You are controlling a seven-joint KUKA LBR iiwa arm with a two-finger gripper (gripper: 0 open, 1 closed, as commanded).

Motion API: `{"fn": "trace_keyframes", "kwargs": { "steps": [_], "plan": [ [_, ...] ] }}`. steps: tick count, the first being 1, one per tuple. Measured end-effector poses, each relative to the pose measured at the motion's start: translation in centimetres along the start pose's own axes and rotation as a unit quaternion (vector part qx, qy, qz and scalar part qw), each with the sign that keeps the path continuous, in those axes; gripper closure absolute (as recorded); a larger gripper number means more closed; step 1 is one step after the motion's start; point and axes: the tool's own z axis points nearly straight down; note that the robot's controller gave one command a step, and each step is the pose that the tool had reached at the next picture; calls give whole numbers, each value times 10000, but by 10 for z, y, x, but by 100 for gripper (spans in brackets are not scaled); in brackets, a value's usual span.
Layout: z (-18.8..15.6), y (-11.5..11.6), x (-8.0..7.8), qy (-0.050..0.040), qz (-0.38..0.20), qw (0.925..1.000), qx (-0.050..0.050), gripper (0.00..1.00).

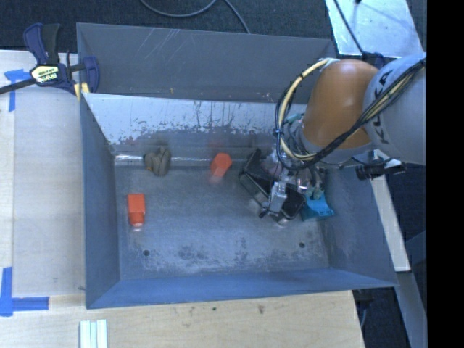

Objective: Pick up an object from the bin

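One thing lies just beside the gripper (280,207), low at the bin's (217,290) right end: blue block (319,209) nearer the wall, prob. why it's down there. Grip state: can't tell, wrist hides it.

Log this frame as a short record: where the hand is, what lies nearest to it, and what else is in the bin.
hand: low over the floor in the bin's right part
nearest thing: blue object on its right in view
grasp: cannot tell
other things: near orange block at left; far orange block by the back wall; grey-brown lump back left
bin: grey metal
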Motion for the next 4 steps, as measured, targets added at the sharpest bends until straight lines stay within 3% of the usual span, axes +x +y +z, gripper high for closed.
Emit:
{"fn": "trace_keyframes", "kwargs": {
  "steps": [1,2,3,4],
  "plan": [
    [16,-12,2,-16,156,9999,-5,0],
    [15,-4,-3,30,651,9979,-12,100],
    [15,-4,-3,31,649,9979,-12,100],
    [-25,0,4,101,699,9975,-3,100]
  ]
}}
